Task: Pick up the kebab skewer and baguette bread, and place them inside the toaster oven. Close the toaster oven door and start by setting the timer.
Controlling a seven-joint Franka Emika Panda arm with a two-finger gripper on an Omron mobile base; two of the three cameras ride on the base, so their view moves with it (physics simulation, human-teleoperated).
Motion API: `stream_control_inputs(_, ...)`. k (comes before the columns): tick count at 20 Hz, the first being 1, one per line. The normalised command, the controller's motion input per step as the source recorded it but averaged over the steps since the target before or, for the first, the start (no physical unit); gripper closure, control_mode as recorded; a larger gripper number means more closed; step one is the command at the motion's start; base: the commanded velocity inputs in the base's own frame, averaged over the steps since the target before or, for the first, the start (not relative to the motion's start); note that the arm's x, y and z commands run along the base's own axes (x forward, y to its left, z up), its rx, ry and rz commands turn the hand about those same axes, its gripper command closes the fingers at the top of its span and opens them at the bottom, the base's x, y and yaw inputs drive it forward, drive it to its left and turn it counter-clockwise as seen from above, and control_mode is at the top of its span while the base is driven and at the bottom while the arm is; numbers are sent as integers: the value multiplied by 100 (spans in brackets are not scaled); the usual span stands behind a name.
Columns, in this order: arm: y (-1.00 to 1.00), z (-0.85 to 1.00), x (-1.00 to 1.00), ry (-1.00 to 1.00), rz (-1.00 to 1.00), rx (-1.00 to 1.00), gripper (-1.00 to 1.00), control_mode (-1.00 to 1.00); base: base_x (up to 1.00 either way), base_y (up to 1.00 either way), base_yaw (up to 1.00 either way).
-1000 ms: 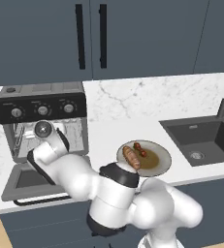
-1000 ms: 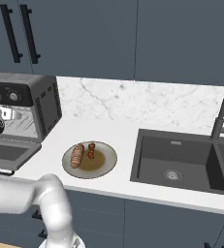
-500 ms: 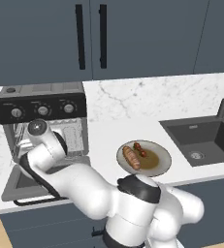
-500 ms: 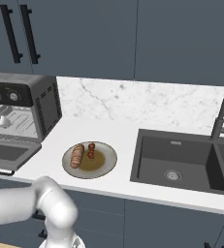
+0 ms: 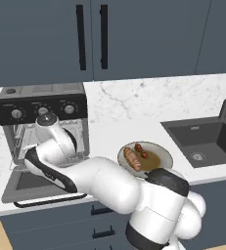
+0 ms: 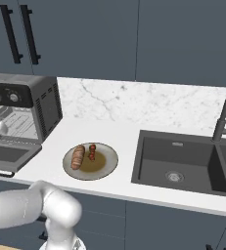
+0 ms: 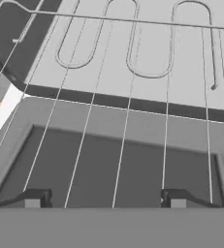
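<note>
The tool point(image 7: 105, 199), its jaws apart and grasping nothing, hung over the wire rack point(image 7: 133, 111) of the toaster oven point(image 5: 41, 127) at the frame's left, the toaster oven door point(image 5: 36, 183) lying flat open to admit food, while the kebab skewer point(image 5: 141, 151) and baguette bread point(image 5: 131, 158) waited on the plate point(image 5: 161, 156) mid-bench.

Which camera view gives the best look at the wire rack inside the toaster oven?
The hand view: the wire rack spreads across it, each thin wire distinct above the open toaster oven door. In the left base view the arm hides most of the rack. The right base view catches it small, at the picture's edge.
</note>
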Motion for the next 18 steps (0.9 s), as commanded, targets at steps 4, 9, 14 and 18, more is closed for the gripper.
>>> stream_control_inputs(4, -64, 64, -100, 6, 0, -1, -100, -100, 0, 0, 0)
stream_control_inputs(9, -94, 96, -100, -12, -1, 2, -100, -100, 0, 0, 0)
stream_control_inputs(14, -100, 32, -55, -1, -8, -1, -100, -100, 0, 0, 0)
stream_control_inputs(18, -100, 4, -1, 10, -2, -2, -100, -100, 0, 0, 0)
